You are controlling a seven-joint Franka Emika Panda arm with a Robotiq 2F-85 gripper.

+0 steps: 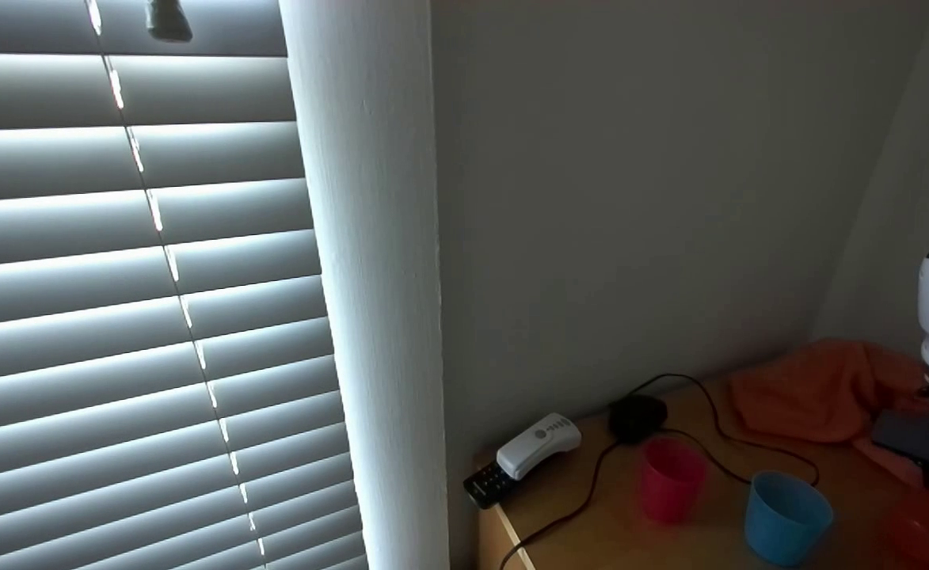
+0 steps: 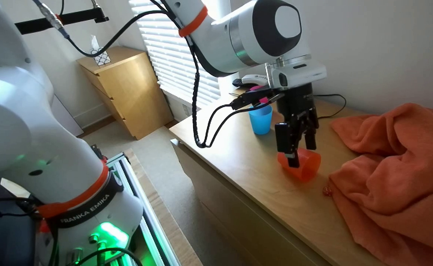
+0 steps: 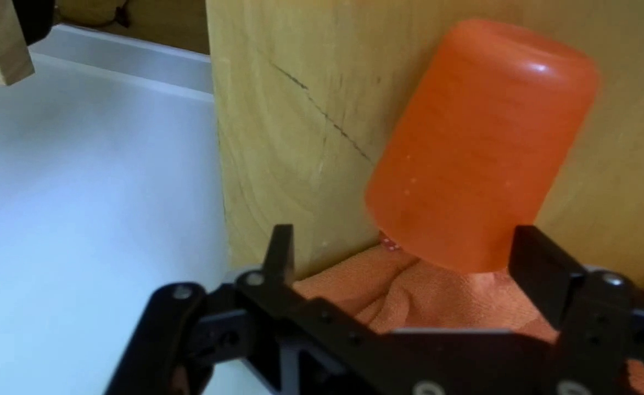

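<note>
An orange cup lies on its side on the wooden dresser top, in an exterior view point(image 2: 308, 171) and the wrist view point(image 3: 481, 148). It also shows dimly in an exterior view point(image 1: 927, 526). My gripper point(image 2: 302, 153) points down over the cup; its jaws point(image 3: 404, 233) are spread wide with nothing held between them. In the wrist view the right finger overlaps the cup's open end; I cannot tell whether it touches. An orange cloth point(image 2: 404, 159) lies crumpled beside the cup. A small red patterned thing point(image 2: 327, 190) lies at the cloth's edge.
A blue cup point(image 1: 785, 518) and a pink cup point(image 1: 670, 479) stand upright farther along the dresser. White point(image 1: 539, 445) and black point(image 1: 486, 484) remotes and a black adapter point(image 1: 637, 418) with cable lie near the wall. The dresser's front edge runs close to the orange cup.
</note>
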